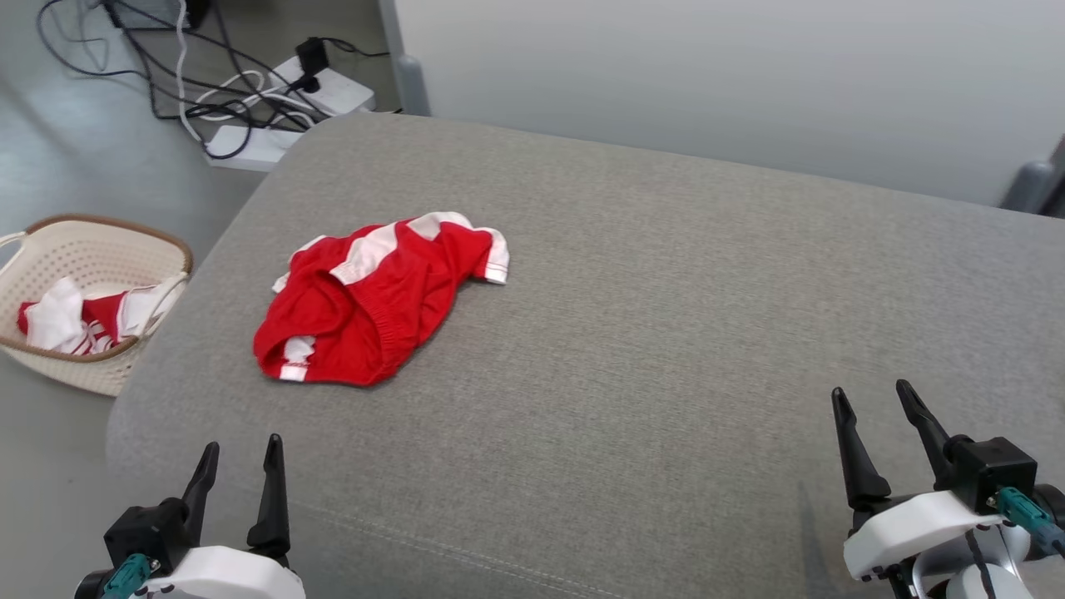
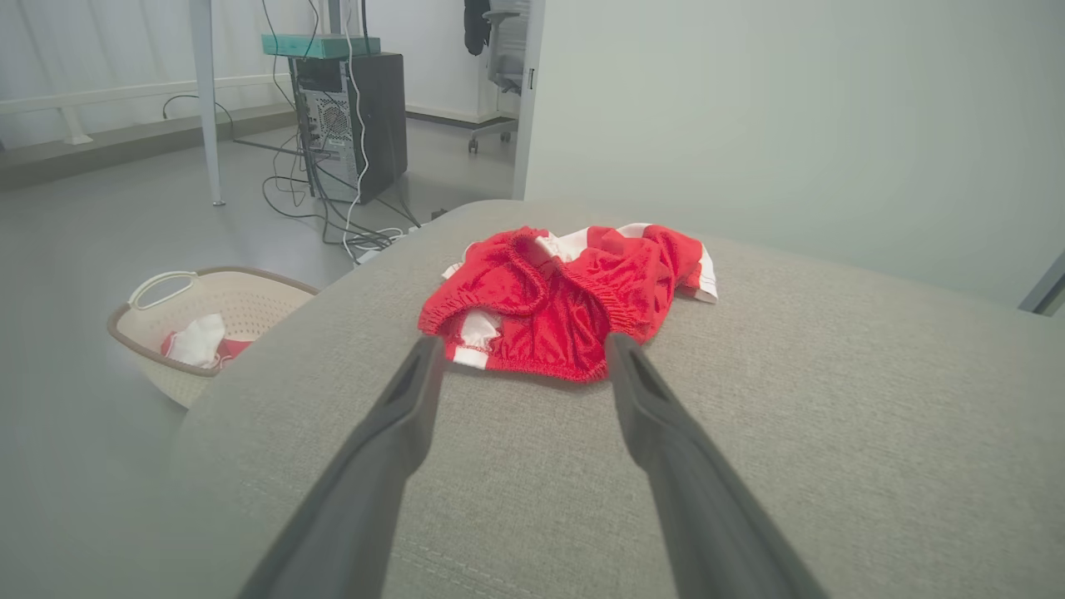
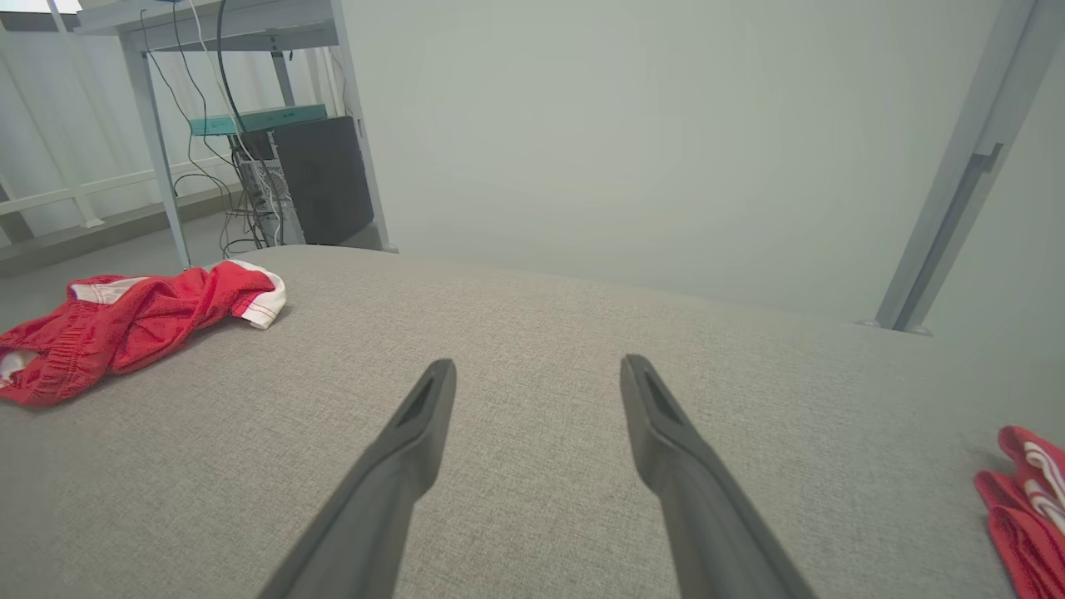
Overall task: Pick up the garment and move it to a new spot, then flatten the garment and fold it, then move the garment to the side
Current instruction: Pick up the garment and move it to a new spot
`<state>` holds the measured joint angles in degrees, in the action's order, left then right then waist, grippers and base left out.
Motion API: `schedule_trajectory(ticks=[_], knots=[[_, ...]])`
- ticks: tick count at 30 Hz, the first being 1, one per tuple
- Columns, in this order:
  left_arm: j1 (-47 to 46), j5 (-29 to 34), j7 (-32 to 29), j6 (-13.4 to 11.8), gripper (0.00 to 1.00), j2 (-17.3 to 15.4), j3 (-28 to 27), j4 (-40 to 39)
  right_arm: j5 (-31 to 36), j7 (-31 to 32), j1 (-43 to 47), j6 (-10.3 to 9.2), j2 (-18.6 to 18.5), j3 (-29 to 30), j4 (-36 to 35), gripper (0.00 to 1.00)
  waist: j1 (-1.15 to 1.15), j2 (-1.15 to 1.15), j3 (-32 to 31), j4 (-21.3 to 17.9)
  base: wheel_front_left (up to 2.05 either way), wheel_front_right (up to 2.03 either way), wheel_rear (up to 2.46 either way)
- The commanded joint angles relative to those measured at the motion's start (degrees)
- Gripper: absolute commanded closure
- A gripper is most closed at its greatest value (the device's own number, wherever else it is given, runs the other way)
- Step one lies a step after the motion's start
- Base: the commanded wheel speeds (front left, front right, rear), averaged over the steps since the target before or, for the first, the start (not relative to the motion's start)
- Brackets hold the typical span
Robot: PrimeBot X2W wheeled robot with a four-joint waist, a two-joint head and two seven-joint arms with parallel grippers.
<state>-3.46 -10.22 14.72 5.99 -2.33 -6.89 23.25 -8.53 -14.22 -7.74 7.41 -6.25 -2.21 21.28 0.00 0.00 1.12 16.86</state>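
Observation:
The garment [image 1: 378,295] is a pair of red shorts with white stripes, lying crumpled on the left part of the grey cushion [image 1: 632,333]. It shows ahead of the left fingers in the left wrist view [image 2: 566,295] and at the far left of the right wrist view [image 3: 133,320]. My left gripper [image 1: 241,449] stands open at the lower left, well short of the shorts, with nothing between its fingers. At the lower right my right gripper [image 1: 874,395] is open too and holds nothing, far from the garment.
A cream basket [image 1: 100,249] with red and white clothes stands on the floor left of the cushion. Cables and a power strip [image 1: 274,91] lie on the floor behind. Another red garment [image 3: 1027,499] lies at the cushion's right edge. A pale wall [image 1: 707,66] backs the cushion.

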Motion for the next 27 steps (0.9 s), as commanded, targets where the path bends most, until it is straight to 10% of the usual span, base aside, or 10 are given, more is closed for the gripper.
schedule_trajectory(ticks=[1,10,27], knots=[[-0.68,-0.39,0.28,-0.34,0.0,-0.55,-2.25,-0.9,-0.21,-0.76,-2.38,0.08,-0.55,-1.69,-1.0,0.0,0.0,0.0,0.36,3.85,0.0,0.0,0.0],[-0.91,-1.99,0.28,-0.85,0.0,-0.55,-2.66,1.07,-0.89,-0.77,-3.07,0.08,-0.7,-5.44,0.04,0.0,0.0,0.0,1.26,7.45,0.0,0.0,0.0],[-16.19,-2.92,0.28,1.43,0.0,-6.45,-0.51,13.1,-1.07,-0.41,-6.49,0.08,-3.22,-8.33,0.09,0.0,0.0,0.0,9.79,2.1,0.0,0.0,0.0]])
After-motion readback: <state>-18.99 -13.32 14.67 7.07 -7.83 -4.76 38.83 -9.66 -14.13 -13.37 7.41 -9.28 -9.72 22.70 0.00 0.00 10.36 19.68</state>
